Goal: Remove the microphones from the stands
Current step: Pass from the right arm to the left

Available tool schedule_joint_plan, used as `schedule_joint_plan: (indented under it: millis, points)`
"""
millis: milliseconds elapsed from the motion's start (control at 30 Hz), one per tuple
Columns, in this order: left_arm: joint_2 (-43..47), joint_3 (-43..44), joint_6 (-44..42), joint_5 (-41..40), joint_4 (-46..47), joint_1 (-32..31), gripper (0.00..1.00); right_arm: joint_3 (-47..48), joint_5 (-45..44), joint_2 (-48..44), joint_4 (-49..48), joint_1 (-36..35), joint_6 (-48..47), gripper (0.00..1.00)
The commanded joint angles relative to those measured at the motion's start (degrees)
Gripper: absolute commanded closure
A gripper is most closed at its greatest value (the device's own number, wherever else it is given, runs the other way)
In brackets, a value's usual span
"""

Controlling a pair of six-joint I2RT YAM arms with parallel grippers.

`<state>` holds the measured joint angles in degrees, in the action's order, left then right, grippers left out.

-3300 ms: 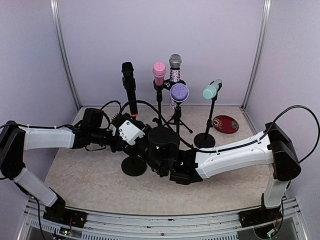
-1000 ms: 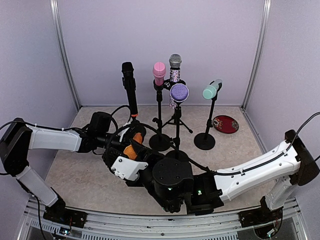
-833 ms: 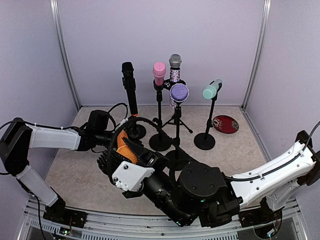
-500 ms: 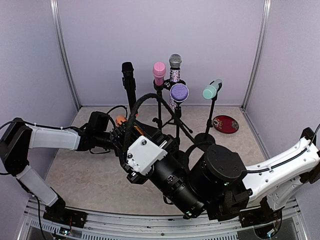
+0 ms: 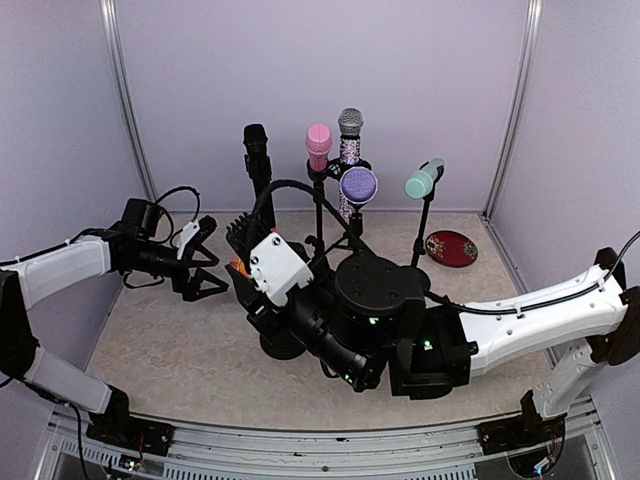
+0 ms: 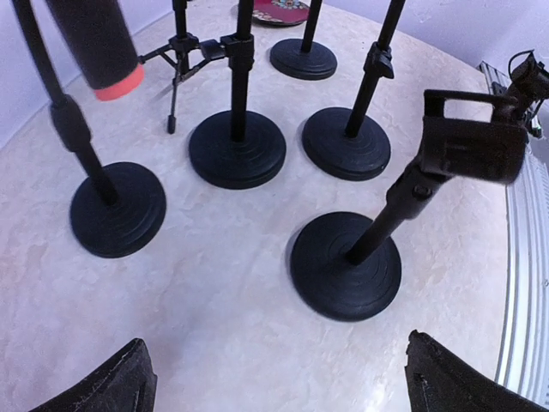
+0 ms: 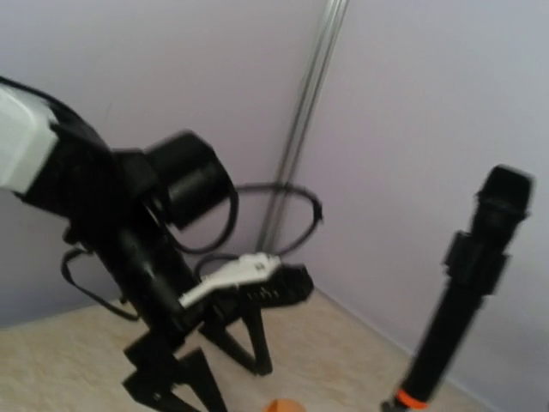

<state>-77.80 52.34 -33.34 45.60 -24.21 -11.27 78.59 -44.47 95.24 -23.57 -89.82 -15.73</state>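
Note:
My right gripper (image 5: 238,246) is raised at centre left, shut on an orange microphone (image 5: 233,264) that is mostly hidden by the wrist. Only its orange tip (image 7: 281,405) shows at the bottom edge of the right wrist view. The empty stand (image 6: 470,146) leans on its round base (image 6: 346,267), its clip holding nothing. In the top view its base (image 5: 278,343) peeks out under the right arm. My left gripper (image 5: 210,260) is open to the left of the stand, clear of it; its fingertips (image 6: 129,382) frame bare floor.
Behind stand a black microphone with an orange ring (image 5: 257,160) and pink (image 5: 318,140), silver (image 5: 350,122), purple (image 5: 358,185) and teal (image 5: 424,180) microphones on stands. A red dish (image 5: 451,247) lies at the back right. Several stand bases (image 6: 238,148) crowd the middle.
My left gripper has opened, let go of the stand and drawn back to the left. My right arm has swung up and back with the orange microphone.

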Motion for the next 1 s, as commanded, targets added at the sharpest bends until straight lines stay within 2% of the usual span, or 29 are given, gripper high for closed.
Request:
schedule_joint_plan:
  millis: [0, 200, 267, 433, 533, 733, 900, 967]
  points:
    - [3.6, 4.8, -26.2, 6.7, -24.1, 6.4, 0.01, 8.7, 9.7, 5.3, 10.0, 4.4, 11.9, 1.0]
    - [5.0, 10.1, -43.3, 9.1, -42.1, 7.7, 0.05, 20.2, 19.3, 15.2, 16.3, 9.5, 17.8, 1.0]
    - [5.4, 10.9, -45.7, 9.8, -44.6, 7.3, 0.07, 22.1, 22.4, 18.0, 16.4, 10.9, 19.2, 1.0]
    - [5.4, 10.6, -46.0, 9.6, -43.7, 6.7, 0.13, 25.2, 27.8, 22.4, 14.1, 13.1, 21.4, 1.0]
    - [4.8, 10.5, -45.6, 10.1, -43.1, 5.3, 0.22, 26.3, 30.3, 24.1, 12.1, 13.9, 22.3, 1.0]
    - [5.2, 8.6, -38.1, 8.4, -36.1, 2.5, 0.35, 25.9, 33.1, 25.2, 8.0, 14.6, 23.6, 1.0]
    - [5.3, 7.4, -32.6, 6.2, -30.5, 2.4, 0.54, 23.6, 33.2, 24.3, 6.8, 14.7, 24.0, 1.0]
    - [4.9, 7.3, -30.4, 5.9, -28.7, 2.6, 0.71, 22.3, 32.6, 23.5, 6.9, 14.7, 24.3, 0.99]
